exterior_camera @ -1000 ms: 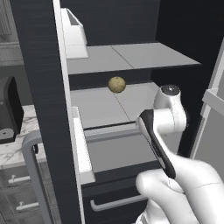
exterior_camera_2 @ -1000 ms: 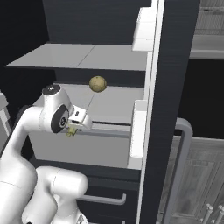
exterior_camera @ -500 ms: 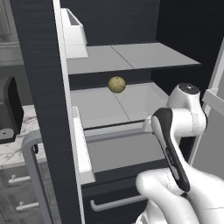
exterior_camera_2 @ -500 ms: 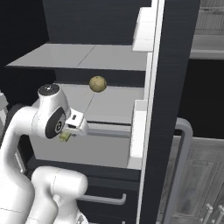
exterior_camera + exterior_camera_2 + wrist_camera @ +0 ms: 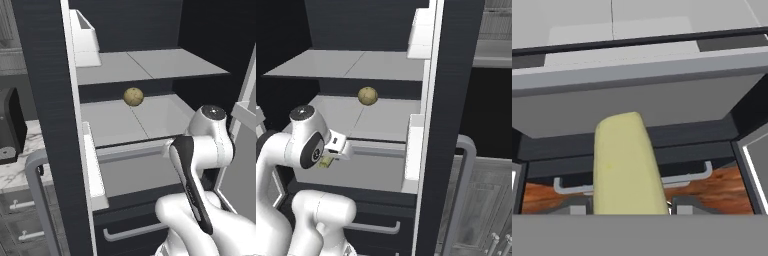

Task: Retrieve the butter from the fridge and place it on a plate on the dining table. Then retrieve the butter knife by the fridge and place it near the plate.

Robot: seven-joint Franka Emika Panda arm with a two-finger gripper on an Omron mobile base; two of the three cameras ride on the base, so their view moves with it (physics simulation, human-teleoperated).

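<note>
Claw [image 5: 629, 209] pinching the butter [image 5: 628, 165]: in the hand view the pale-yellow stick rises from between the two finger tips, with grey pads on either side of its base. Butter sits in front of a grey fridge shelf edge, with a dark drawer and its grey handle [image 5: 632, 180] behind and below it, and brown wood floor under that.

Left base view, left to right: black coffee machine [image 5: 11, 127] on the marble bench [image 5: 20, 165], grey bench drawers under it. Next, the open left fridge door [image 5: 50, 120], dark, with white door bins and a long grey bar handle [image 5: 42, 200]. Then the fridge [image 5: 150, 25] interior: grey upper shelf, middle shelf carrying a round tan ball [image 5: 133, 96] near its back, lower closed grey drawer front, dark drawer with a grey handle at the bottom. White arm [image 5: 205, 150] at lower right, in front of the shelves; wrist covers the claw from this side.

Right base view, left to right: arm at lower left, with the claw [image 5: 326, 161] at the lower grey drawer's front and a small yellow bit of butter [image 5: 325, 162] showing under the hand. Tan ball on the middle shelf, well apart from the claw, above and behind. Open right fridge door edge with white bins, then a grey bar handle, grey wood-grain cabinets at far right.
</note>
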